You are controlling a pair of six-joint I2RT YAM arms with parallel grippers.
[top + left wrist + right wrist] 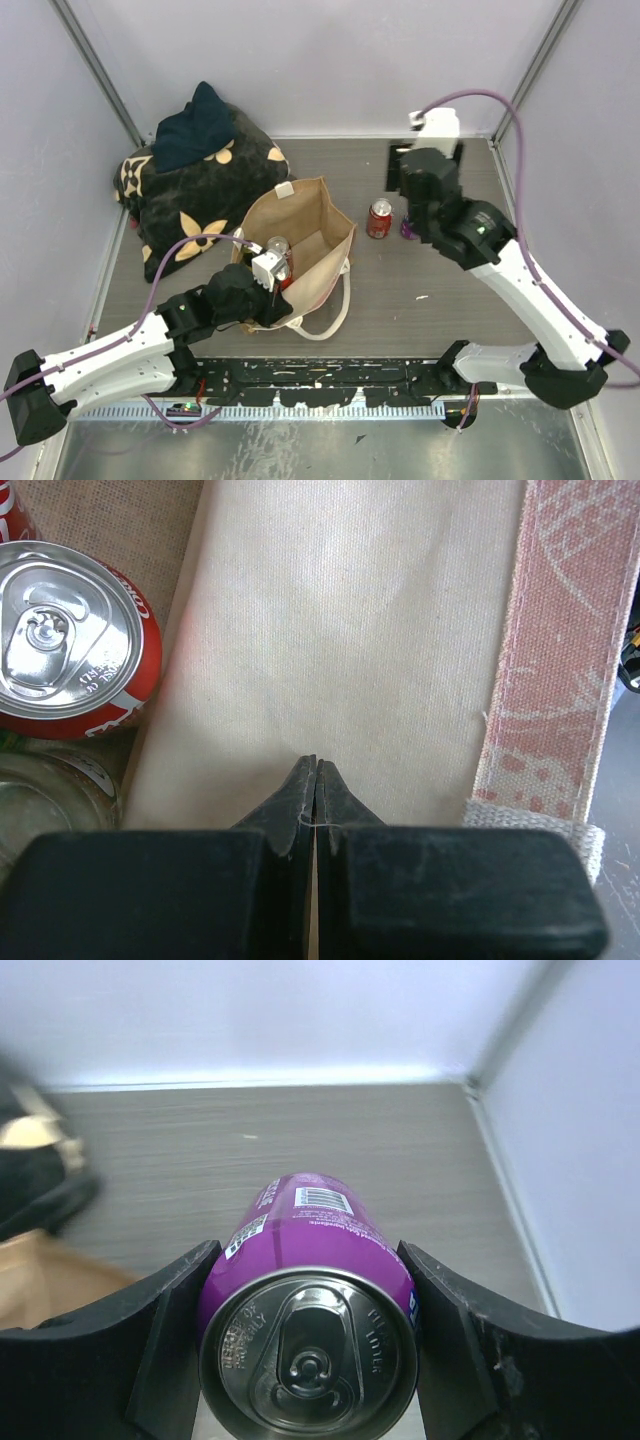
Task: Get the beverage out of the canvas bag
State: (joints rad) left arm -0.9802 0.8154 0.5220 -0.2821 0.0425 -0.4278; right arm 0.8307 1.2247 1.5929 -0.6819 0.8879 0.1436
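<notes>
The tan canvas bag (pixel 305 245) stands open in the middle of the table, its cream handle (pixel 335 310) hanging at the front. My left gripper (pixel 272 272) is at the bag's near left rim, shut on the cream inner wall (pixel 340 630). Inside the bag are a red can (pixel 70 640) and a clear glass container (pixel 50 790). A second red can (pixel 380 218) stands on the table to the right of the bag. My right gripper (pixel 308 1250) is shut on a purple can (pixel 310 1300), and another purple can stands just right of that red can in the top view (pixel 407 229).
A black cushion with tan flower marks (pixel 195 205) lies at the back left with a dark blue cloth (pixel 195 125) on it. The black rectangular shape at the back is part of my right gripper. Walls close in the table on three sides.
</notes>
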